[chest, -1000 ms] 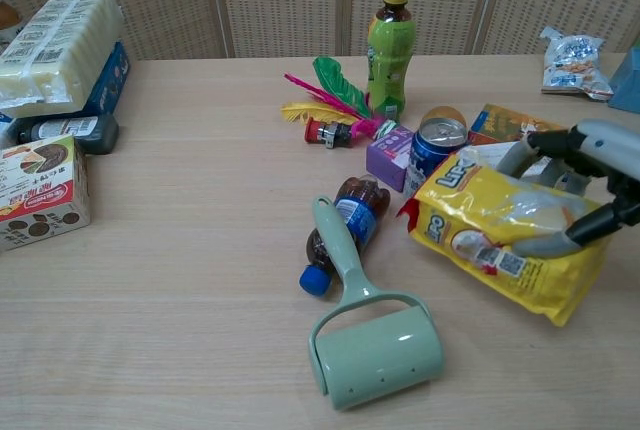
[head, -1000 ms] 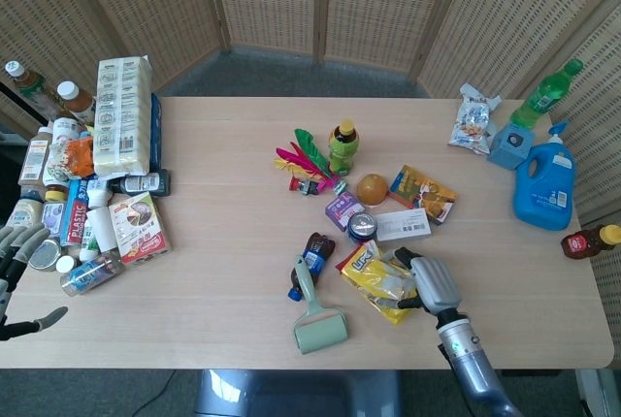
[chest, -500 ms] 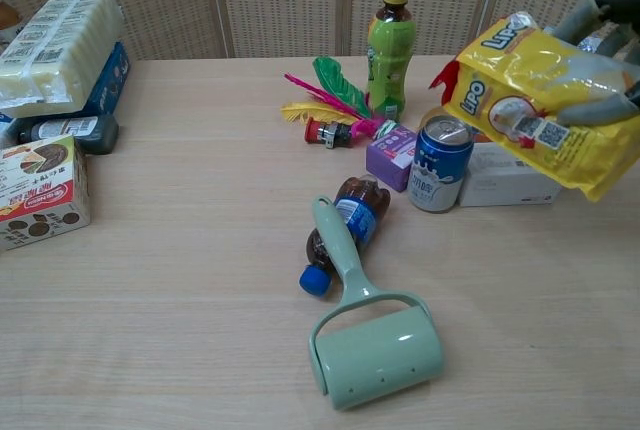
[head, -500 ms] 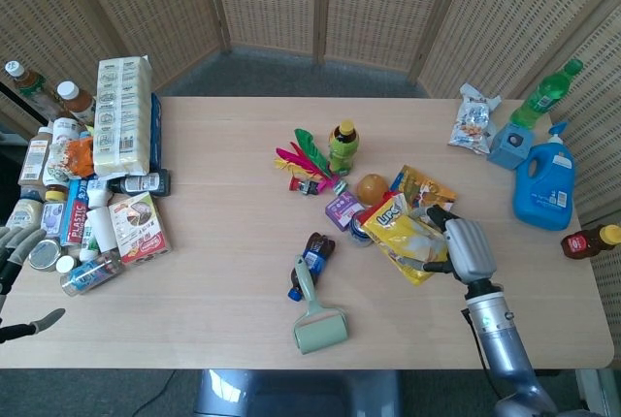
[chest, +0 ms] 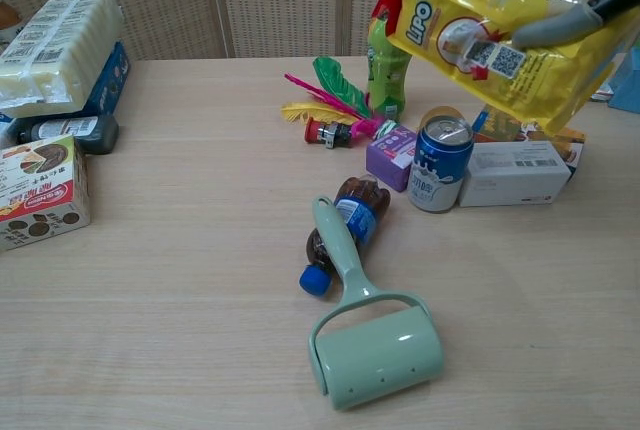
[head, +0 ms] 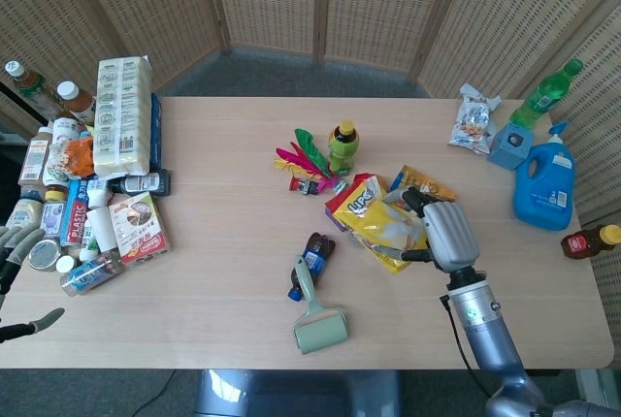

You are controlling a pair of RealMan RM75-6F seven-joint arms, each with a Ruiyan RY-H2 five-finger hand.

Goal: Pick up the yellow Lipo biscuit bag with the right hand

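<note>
My right hand [head: 444, 235] grips the yellow Lipo biscuit bag [head: 374, 219] and holds it in the air above the cluster of items at the table's middle. In the chest view the bag [chest: 505, 30] hangs high at the top right, with grey fingers [chest: 560, 25] wrapped over its far side. It hides part of the green bottle behind it. My left hand [head: 15, 252] shows only partly at the far left edge of the head view, holding nothing, fingers apart.
Under the bag stand a blue can [chest: 441, 163], a white box [chest: 515, 172] and a purple box [chest: 389, 155]. A brown bottle [chest: 343, 228] and a green roller [chest: 370, 340] lie in front. A blue jug [head: 545, 184] stands right; boxes and bottles crowd the left edge.
My right hand has lifted the yellow bag off the table, raising it higher and carrying it forward over the can and boxes. The left hand has barely moved.
</note>
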